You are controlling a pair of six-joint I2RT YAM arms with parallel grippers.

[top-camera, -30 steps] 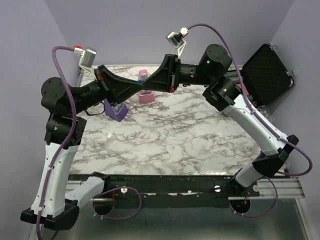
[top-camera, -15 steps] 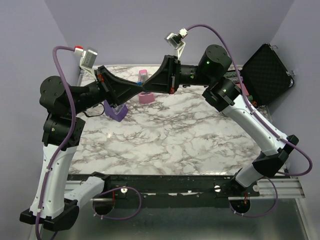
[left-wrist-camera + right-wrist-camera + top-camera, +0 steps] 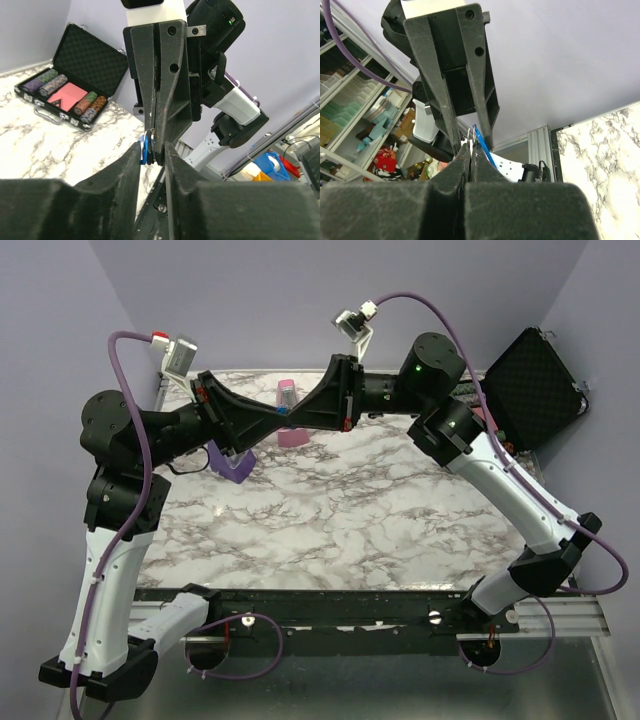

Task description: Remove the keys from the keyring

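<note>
Marble table: it lies well below the work. Your two arms meet tip to tip in the air over its far side, and the right grip is all that carries the load. The purple wedge and pink wedge sit on the table underneath, apart from the grippers.

Left gripper: its fingers are open to a narrow slot with the blue bundle in it, hard against one finger. You cannot read that as a pinch.

Right gripper: its fingers are pressed flat together, nipping thin bright wire right at their tips.

Keys: a tiny blue oblong held aloft between the two sets of fingertips, inside the left slot and just beside the right tips. Judge them light, stiff and smooth-faced, so apt to swivel or slide in the pads. Hold them across the flat faces, close to the end where the wire passes through, so they cannot pivot.

Keyring: only a short run of wire shows above the right tips, touching the blue bundle. Expect it to be springy, thin and slick. Grip it on the wire itself, clear of the blue, and pull gently, because it can snap free of either grip.
</note>
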